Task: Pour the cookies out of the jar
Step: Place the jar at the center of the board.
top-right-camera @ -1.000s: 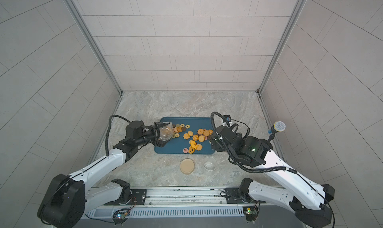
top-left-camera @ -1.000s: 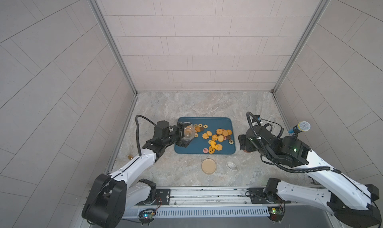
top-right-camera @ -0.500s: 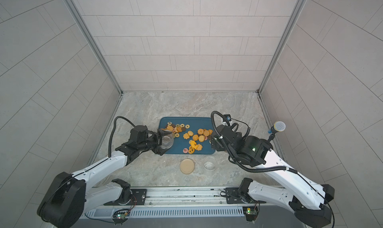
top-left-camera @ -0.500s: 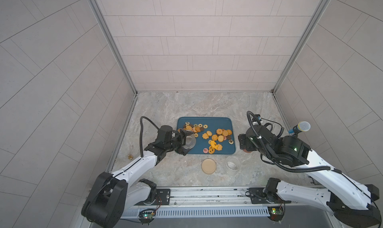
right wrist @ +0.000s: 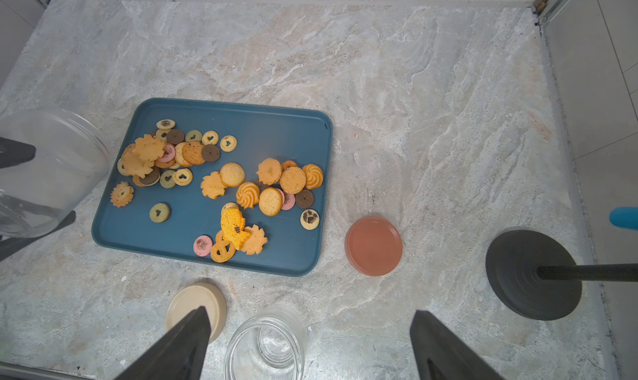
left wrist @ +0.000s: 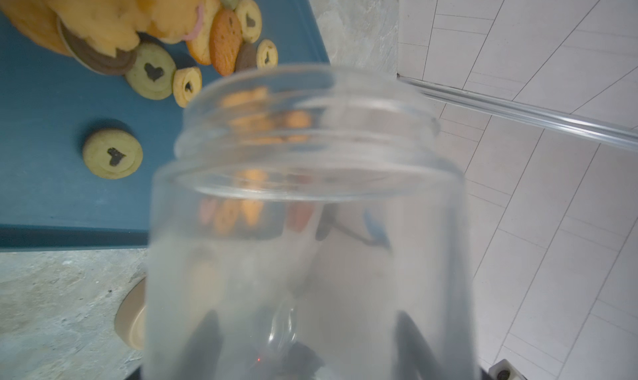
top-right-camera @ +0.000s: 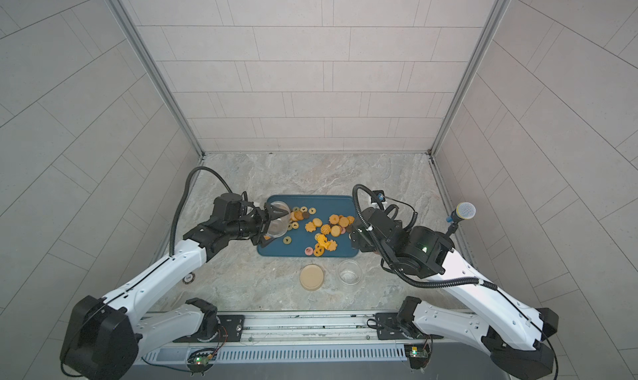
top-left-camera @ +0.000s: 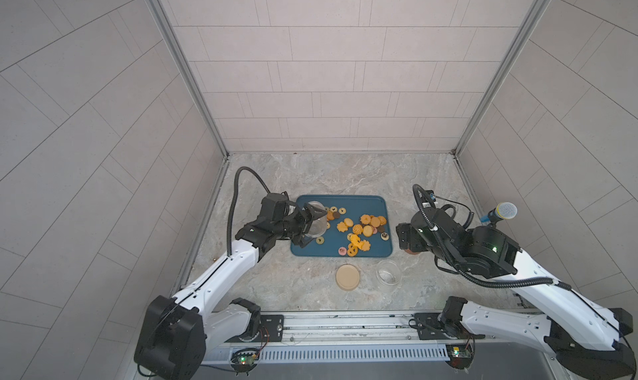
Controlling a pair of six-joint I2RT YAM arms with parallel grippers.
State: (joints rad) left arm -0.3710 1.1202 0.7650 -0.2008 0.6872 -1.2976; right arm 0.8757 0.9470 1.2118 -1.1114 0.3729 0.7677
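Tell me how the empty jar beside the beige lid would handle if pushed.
The empty jar looks like clear glass: probably rigid, slippery, breakable. Squat and upright, it should slide rather than tip; on its side it could roll.

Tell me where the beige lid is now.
In both top views the beige lid lies flat on the marble table, just off the blue tray's near edge, with the upright glass jar beside it on the right.
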